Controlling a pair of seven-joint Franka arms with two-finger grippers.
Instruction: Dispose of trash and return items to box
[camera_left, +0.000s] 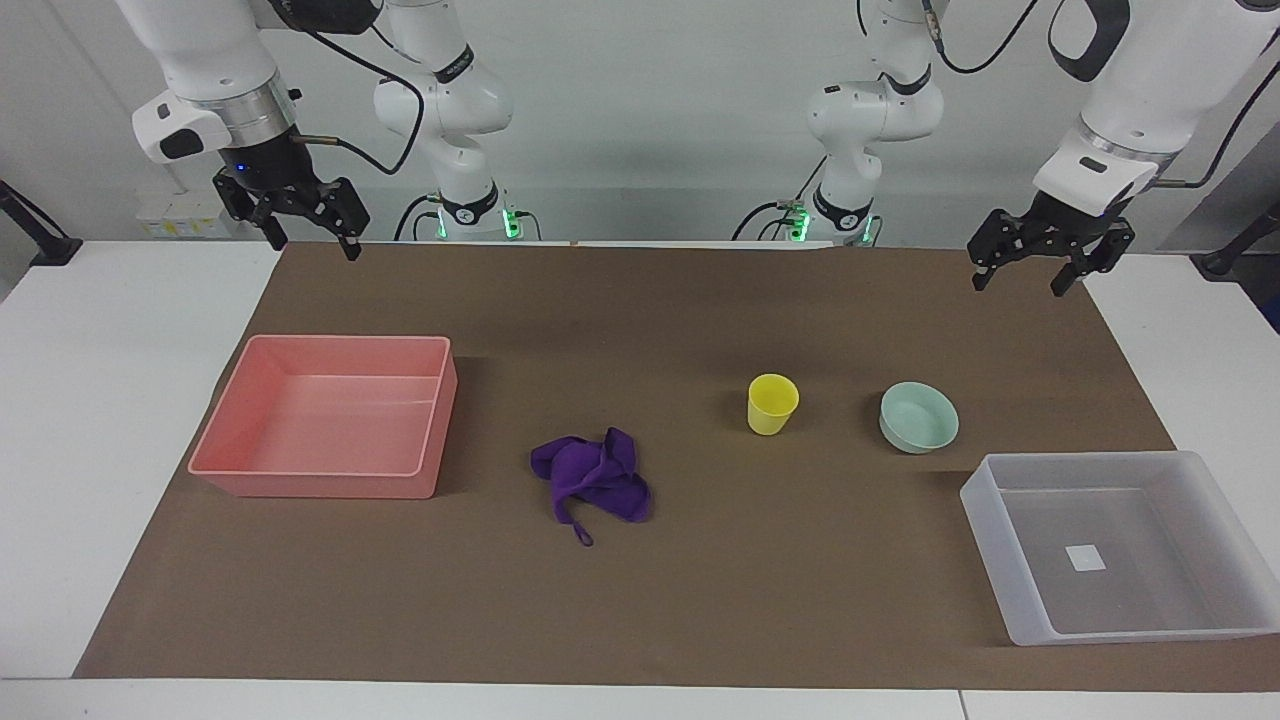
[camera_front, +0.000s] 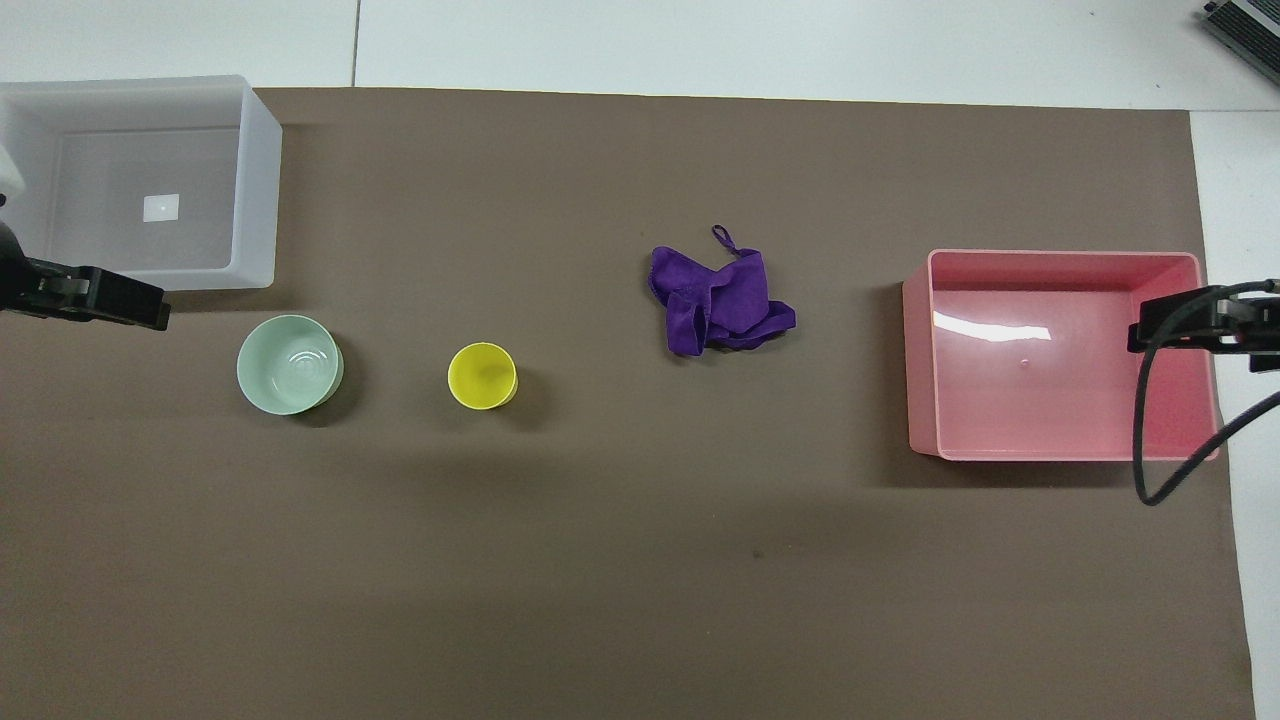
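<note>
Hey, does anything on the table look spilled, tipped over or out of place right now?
Nothing spilled or damaged. The yellow cup and mint bowl stand upright on the mat. The only untidy thing is the purple cloth, crumpled in a heap between the cup and the pink tray.

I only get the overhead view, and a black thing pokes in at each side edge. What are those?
Observer: They are the tips of the two grippers. The left gripper and the right gripper hang in the air on white arms, one over each end of the table, and touch nothing.
Operator: Are they holding anything?
Observer: No, both are open and empty.
Operator: Is that yellow circle a lid?
Observer: No, it is an upright yellow cup, and it stands taller than the mint bowl beside it.
</note>
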